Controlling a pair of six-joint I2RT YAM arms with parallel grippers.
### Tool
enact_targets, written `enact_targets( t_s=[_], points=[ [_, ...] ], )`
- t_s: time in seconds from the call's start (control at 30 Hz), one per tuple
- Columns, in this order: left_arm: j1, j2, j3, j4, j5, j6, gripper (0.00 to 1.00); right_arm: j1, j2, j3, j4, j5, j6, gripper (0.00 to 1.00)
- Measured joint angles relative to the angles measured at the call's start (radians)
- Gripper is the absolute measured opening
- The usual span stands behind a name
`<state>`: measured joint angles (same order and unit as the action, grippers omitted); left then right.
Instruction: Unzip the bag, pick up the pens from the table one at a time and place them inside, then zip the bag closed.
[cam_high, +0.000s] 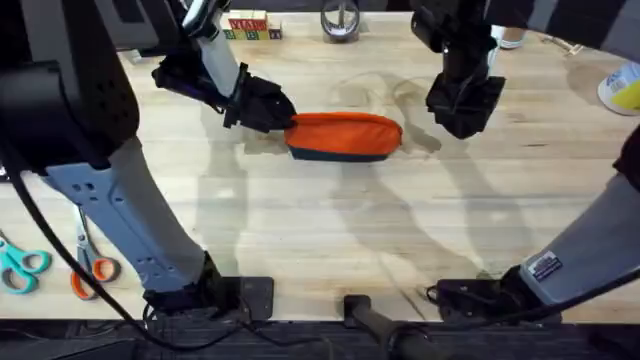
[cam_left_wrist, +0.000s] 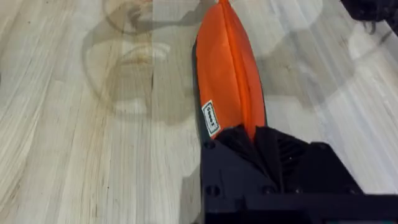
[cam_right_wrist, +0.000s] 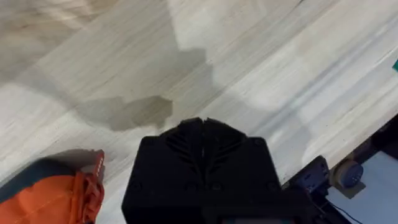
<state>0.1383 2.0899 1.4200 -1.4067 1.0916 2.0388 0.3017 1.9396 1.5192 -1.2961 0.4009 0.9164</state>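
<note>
- The orange pencil pouch (cam_high: 345, 135) lies lengthwise across the middle of the bench (cam_high: 330, 230), orange side up with its dark underside showing along the near edge.
- In the left wrist view its zipper seam runs down the pouch's length, and a small white label (cam_left_wrist: 211, 118) sits on the orange fabric close to the end effector.
- The left end effector (cam_high: 275, 112) is right at the pouch's left end, its black fingers closed together on the fabric there.
- The right end effector (cam_high: 463, 105) hangs just off the pouch's right end, apart from it; in its own wrist view the two fingers meet with no gap and grip nothing, and the pouch's end lies off to one side.
- On the bench's near left edge lie two pairs of scissors, one teal-handled (cam_high: 20, 268), one orange-handled (cam_high: 92, 268), well apart from the pouch.
- Along the far edge sit some small lettered blocks (cam_high: 250, 25) and a round metal object (cam_high: 341, 22).
</note>
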Motion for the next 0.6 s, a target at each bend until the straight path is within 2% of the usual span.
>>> enact_targets(
  t_s=[0.4,0.6],
  points=[
    [0.000,0.000,0.000,0.000,0.000,0.000,0.043,0.001,-0.006,0.000,-0.002,0.003,-0.057,0.030],
    [0.000,0.000,0.000,0.000,0.000,0.000,0.042,0.001,-0.126,-0.002,0.011,0.002,-0.108,0.030]
  ],
)
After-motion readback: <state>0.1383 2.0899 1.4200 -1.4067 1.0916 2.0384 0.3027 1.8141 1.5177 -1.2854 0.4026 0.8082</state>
